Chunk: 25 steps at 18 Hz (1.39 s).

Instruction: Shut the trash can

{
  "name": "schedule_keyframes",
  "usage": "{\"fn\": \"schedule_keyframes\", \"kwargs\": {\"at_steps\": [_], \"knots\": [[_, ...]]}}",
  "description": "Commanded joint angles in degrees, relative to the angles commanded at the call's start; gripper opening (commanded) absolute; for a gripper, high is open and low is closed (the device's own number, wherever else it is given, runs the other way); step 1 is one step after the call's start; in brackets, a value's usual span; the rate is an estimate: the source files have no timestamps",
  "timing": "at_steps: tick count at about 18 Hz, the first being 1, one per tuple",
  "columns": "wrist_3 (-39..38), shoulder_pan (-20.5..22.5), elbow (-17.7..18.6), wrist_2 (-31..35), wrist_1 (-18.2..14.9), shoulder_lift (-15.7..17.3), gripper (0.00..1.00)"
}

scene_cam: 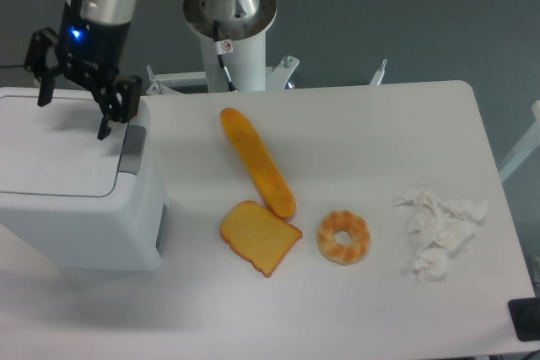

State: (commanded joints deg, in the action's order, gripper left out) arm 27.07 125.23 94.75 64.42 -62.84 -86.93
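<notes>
Hovering at upper left with fingers spread wide, gripper [72, 114] above lid of trash can [76, 200]; lid lying flat, bin standing on table at left edge.

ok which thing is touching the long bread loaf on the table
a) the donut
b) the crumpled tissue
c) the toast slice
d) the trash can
c, the toast slice sits with its upper corner against the lower end of the long bread loaf, while the other items lie apart from it.

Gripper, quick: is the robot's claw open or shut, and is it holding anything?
Gripper: open, fingers spread wide, holding nothing, above the trash can.
</notes>
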Motion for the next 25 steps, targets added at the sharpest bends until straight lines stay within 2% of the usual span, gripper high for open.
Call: {"fn": "schedule_keyframes", "kwargs": {"at_steps": [9,14,20,23,25], "knots": [[9.0,11.8,0.1,3.1,0.0,0.5,1.0],[9.4,16.4,0.0,12.9,0.2,0.0,1.0],[9.8,24.3,-0.2,16.1,0.1,-1.2,1.0],[18.6,25.3,-0.3,22.6,0.0,-2.5,1.0],[25.8,27.0,-0.1,24.4,-0.5,-2.5,1.0]]}}
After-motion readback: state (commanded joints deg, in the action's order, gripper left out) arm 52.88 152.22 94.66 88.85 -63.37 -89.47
